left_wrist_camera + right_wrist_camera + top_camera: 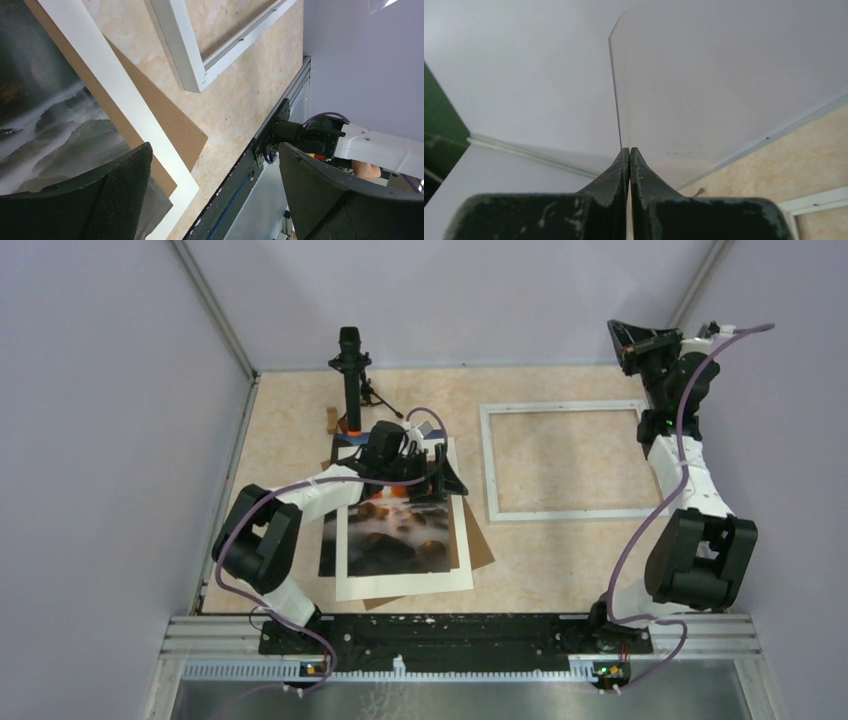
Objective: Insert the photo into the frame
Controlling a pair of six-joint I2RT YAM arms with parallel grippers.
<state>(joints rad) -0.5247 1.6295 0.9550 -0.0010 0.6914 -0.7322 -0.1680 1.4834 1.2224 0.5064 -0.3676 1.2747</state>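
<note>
The photo [405,535] lies flat on the left half of the surface [560,560], its long axis running from the near edge toward the far wall and leaning slightly left at the far end. It is a dark print of misty rocks with an orange-red glow near the middle, edged by a wide white border, and it rests on a brown cardboard sheet [482,545] whose corner sticks out on the right side. In the left wrist view the photo [45,120] shows grey mist over dark rock, with the cardboard sheet [175,127] showing past its white border. The left pincer [425,483] is over the far end of the photo, spread wide with nothing between its fingers [117,195]; it does not touch the paper. The frame [570,512], thin and white, lies flat to the right of the photo and apart from it, its long axis running left to right. The right pincer [628,340] is raised near the far right corner, well away from the photo, pressed together on the edge of a clear sheet [724,90]. A black stand [350,370] rises beyond the photo.
</note>
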